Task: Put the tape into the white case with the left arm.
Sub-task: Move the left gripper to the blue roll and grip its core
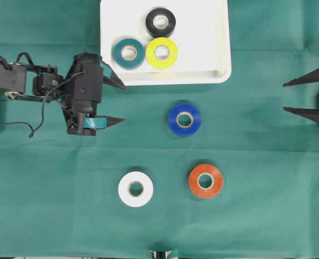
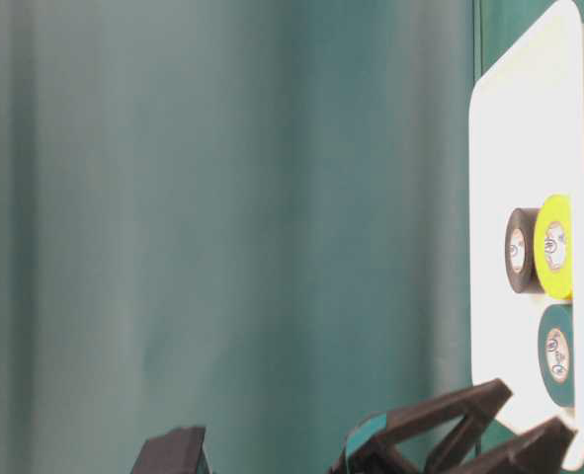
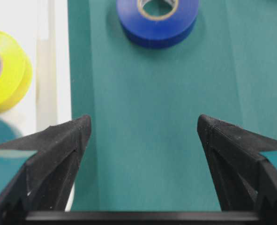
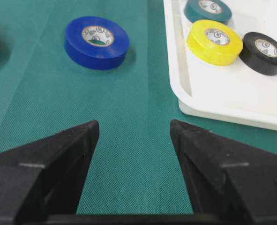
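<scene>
green cloth (image 1: pixel 51 205), blue tape (image 1: pixel 184 119), white case (image 1: pixel 219 54)

Three tape rolls (image 1: pixel 147 39) lay together in the white case (image 1: pixel 216 70) at the worktop's (image 1: pixel 51 205) far edge; three more rolls (image 1: pixel 183 119) lay on the worktop nearer the camera, well apart from each other

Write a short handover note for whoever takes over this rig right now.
Left gripper: open, empty, just beside the white case, fingers pointing toward the blue tape.
Right gripper: open, empty, parked at the right edge.
Done: teal tape, yellow tape and black tape lie in the case.
Left: blue tape, white tape and orange tape sit on the green cloth. Blue is nearest.
</scene>
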Controlling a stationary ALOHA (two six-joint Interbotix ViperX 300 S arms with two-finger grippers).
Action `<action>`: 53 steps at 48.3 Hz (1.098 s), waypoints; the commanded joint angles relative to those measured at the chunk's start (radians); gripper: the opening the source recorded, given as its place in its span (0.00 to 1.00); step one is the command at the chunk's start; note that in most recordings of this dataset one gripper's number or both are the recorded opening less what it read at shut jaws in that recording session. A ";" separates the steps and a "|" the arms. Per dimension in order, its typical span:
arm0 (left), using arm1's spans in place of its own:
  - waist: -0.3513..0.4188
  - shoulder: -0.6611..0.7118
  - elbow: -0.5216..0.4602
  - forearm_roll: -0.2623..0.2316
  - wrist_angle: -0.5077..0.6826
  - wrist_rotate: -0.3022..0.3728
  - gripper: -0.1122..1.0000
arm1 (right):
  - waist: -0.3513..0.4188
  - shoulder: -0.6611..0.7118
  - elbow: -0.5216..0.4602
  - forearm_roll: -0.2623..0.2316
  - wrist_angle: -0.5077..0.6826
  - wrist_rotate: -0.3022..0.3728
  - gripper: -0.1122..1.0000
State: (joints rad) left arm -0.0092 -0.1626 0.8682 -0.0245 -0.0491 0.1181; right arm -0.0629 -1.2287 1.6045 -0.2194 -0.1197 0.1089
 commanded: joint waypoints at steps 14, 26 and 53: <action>-0.038 0.137 -0.170 -0.002 -0.006 -0.003 0.96 | 0.000 0.006 -0.012 0.000 -0.008 0.002 0.99; -0.044 0.224 -0.256 -0.003 0.000 -0.005 0.96 | 0.000 0.006 -0.011 -0.002 -0.008 0.002 0.99; -0.083 0.357 -0.373 -0.003 0.000 -0.138 0.96 | -0.002 0.006 -0.012 0.000 -0.008 0.002 0.99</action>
State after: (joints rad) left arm -0.0828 0.1963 0.5308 -0.0261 -0.0460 -0.0199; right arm -0.0629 -1.2287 1.6045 -0.2194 -0.1197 0.1089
